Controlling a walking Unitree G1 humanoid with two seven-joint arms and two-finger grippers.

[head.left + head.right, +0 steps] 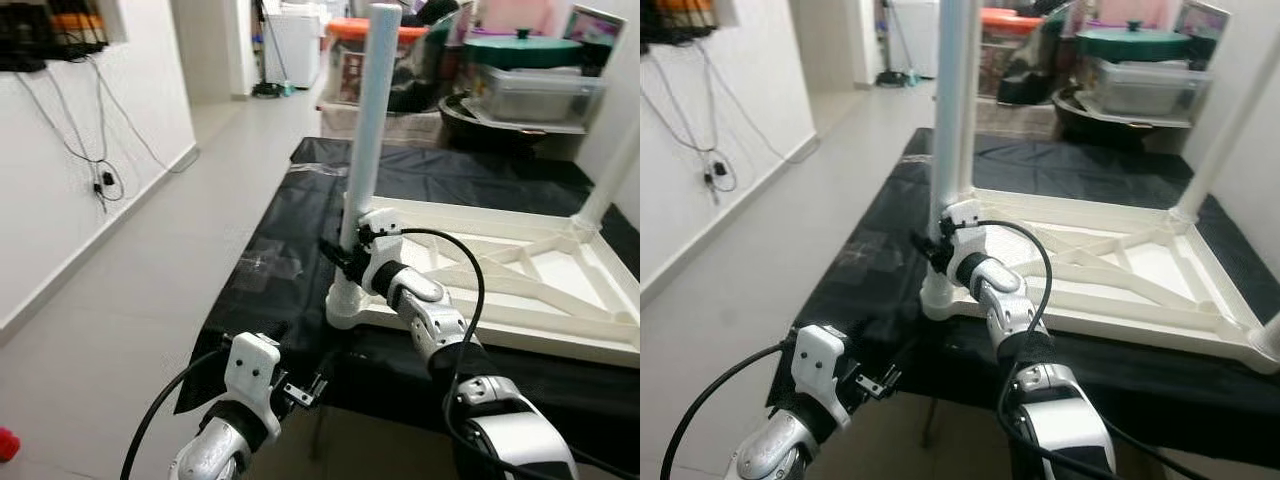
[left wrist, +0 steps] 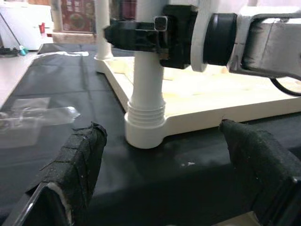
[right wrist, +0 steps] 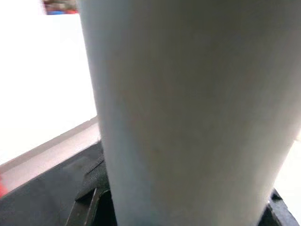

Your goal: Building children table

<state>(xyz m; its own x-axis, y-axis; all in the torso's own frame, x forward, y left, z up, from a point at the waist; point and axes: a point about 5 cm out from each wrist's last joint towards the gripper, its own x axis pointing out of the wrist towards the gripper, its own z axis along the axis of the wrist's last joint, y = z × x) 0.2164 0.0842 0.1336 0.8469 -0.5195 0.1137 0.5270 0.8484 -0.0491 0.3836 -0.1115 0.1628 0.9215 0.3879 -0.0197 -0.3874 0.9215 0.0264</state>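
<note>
Clamping the upright white plastic table leg (image 1: pixel 370 120), the right tool (image 1: pixel 345 258) grips it; the left tool (image 2: pixel 164 174), fingers apart, hovers beside the black-covered bench (image 1: pixel 270 270).

Table leg (image 1: pixel 370 120) is looking like smooth pale plastic, slightly satin, with ribbed threading at its base collar (image 2: pixel 145 123). Upturned tabletop (image 1: pixel 560 300) is showing matt cream plastic with moulded ribs. Surface (image 1: pixel 270 260) is wearing a black sheet, glossy and wrinkled, plastic-looking, with a clear film patch. Left hand (image 2: pixel 164 179) fingers (image 2: pixel 77 165) are showing rough black cloth tape wrap. Right hand (image 1: pixel 345 258) is looking like hard black plastic; arm shells are shining silver. Floor (image 1: pixel 130 300) is showing smooth pale tiles.
</note>
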